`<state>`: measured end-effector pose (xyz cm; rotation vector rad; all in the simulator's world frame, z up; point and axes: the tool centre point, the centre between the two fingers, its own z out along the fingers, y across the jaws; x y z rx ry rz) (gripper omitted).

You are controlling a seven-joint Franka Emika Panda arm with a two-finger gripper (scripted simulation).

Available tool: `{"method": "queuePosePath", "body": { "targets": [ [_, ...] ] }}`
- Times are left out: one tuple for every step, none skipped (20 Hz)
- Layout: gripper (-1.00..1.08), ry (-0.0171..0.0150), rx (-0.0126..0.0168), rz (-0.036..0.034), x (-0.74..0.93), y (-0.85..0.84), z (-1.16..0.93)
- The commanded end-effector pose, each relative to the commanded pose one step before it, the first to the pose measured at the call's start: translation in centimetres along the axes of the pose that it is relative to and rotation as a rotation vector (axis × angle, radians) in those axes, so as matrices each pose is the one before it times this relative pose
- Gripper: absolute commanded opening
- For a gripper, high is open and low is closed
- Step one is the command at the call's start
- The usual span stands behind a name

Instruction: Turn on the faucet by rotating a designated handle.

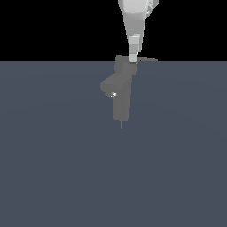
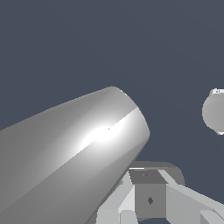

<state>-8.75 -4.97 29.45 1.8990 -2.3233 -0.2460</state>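
The slate-blue desk (image 1: pixel 53 168) fills the lower three quarters of the exterior frame. The white robot arm (image 1: pixel 135 17) comes down from the top centre, its gripper (image 1: pixel 133 58) at the top of the grey faucet (image 1: pixel 122 95), which stands just above the frame's middle. The thin handle (image 1: pixel 148 59) juts toward the exterior view's right from the faucet top, beside the gripper. Whether the gripper's jaws are apart or together cannot be told.
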Motion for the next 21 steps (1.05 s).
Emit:
{"method": "queuePosePath", "body": {
  "targets": [
    [-1.0,-0.00124,0.00778,0.01211,1.481,-1.147,-0.086],
    [-1.0,-0.00012,0.00023,0.00117,0.391,-0.31,-0.011],
    [-1.0,-0.00012,0.00023,0.00117,0.388,-0.308,-0.011],
    [-1.0,-0.00012,0.00023,0.00117,0.386,-0.305,-0.012],
    [-1.0,-0.00012,0.00023,0.00117,0.383,-0.303,-0.012],
    [-1.0,-0.00013,0.00023,0.00117,0.381,-0.301,-0.012],
    [-1.0,-0.00013,0.00023,0.00117,0.378,-0.299,-0.012],
    [-1.0,-0.00011,0.00019,0.00095,0.365,-0.298,-0.01],
    [-1.0,-0.00013,0.00023,0.00117,0.373,-0.294,-0.012],
    [-1.0,-0.00014,0.00023,0.00117,0.37,-0.292,-0.012],
    [-1.0,-0.00012,0.00019,0.00095,0.357,-0.292,-0.01],
    [-1.0,-0.00015,0.00023,0.00117,0.365,-0.288,-0.012],
    [-1.0,-0.00015,0.00023,0.00116,0.363,-0.286,-0.012],
    [-1.0,-0.00013,0.00019,0.00095,0.349,-0.285,-0.011],
    [-1.0,-0.00016,0.00023,0.00116,0.357,-0.281,-0.013],
    [-1.0,-0.00014,0.00019,0.00095,0.344,-0.281,-0.011],
    [-1.0,-0.00014,0.00019,0.00095,0.341,-0.279,-0.011],
    [-1.0,-0.00018,0.00023,0.00116,0.349,-0.275,-0.013],
    [-1.0,-0.00016,0.00018,0.00095,0.335,-0.275,-0.012],
    [-1.0,-0.00017,0.00018,0.00094,0.331,-0.272,-0.012],
    [-1.0,0.0,0.0,0.0,0.0,0.0,0.0]
  ]
}}
